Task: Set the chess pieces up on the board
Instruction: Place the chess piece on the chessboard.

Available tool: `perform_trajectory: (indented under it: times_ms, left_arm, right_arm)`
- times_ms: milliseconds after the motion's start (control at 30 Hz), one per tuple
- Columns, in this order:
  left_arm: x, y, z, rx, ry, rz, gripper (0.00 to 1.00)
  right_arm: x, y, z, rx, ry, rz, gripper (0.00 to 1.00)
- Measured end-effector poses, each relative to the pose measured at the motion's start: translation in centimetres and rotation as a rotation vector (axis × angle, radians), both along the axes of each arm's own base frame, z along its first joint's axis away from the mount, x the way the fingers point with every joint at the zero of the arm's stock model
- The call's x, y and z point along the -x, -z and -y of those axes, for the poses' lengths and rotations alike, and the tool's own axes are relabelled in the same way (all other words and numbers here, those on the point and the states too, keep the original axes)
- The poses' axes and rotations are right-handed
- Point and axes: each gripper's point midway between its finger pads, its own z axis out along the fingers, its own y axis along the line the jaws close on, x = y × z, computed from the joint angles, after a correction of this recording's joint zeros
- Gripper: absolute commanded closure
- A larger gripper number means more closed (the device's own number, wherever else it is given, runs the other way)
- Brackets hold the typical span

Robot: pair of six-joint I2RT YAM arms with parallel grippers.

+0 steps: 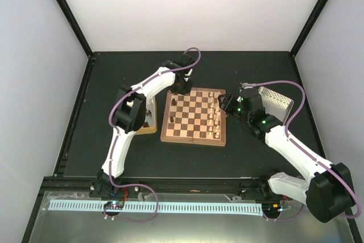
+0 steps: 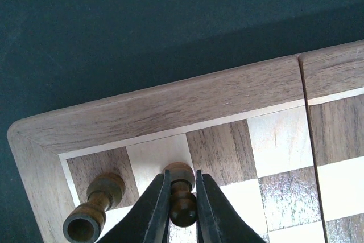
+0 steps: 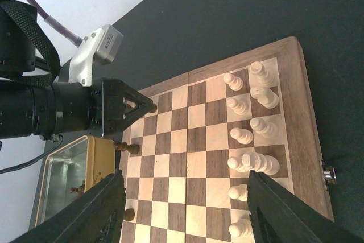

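Note:
The board lies mid-table. Cream chess pieces stand in two rows along its right side; in the right wrist view these cream pieces show clearly. My left gripper hangs over the board's far left corner, shut on a dark pawn whose base rests on a light square. A dark rook stands on the corner square beside it. Two more dark pieces stand along the left edge. My right gripper hovers open above the board's right side, holding nothing.
A yellowish tin with a few dark pieces inside sits just left of the board, under the left arm. A silvery perforated tray lies to the right, behind the right arm. Black frame posts rise at the far corners.

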Motion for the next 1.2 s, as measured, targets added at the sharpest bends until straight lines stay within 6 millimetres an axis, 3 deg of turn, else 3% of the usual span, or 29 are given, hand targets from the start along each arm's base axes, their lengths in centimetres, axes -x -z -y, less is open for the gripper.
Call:
perform_trajectory:
  times_ms: [500, 800, 900, 1033, 1200]
  left_arm:
    - [0.0, 0.6, 0.0, -0.005, -0.003, -0.011, 0.70]
    - [-0.7, -1.5, 0.8, 0.041, 0.005, 0.025, 0.70]
    - [-0.6, -3.2, 1.0, 0.065, 0.008, 0.047, 0.70]
    - [-0.2, -7.1, 0.3, 0.101, 0.001, 0.113, 0.66]
    - [2.7, -11.7, -3.5, 0.143, -0.063, 0.212, 0.57]
  right_arm:
    - [0.1, 0.0, -0.2, -0.005, -0.010, -0.004, 0.40]
    - [0.2, -0.1, -0.3, -0.011, -0.018, -0.002, 0.40]
    - [0.3, -0.4, -0.3, -0.016, -0.021, 0.004, 0.40]
    - [0.4, -0.5, -0.4, -0.020, -0.026, 0.006, 0.40]
    - [0.5, -0.5, -0.5, -0.022, -0.035, 0.003, 0.40]
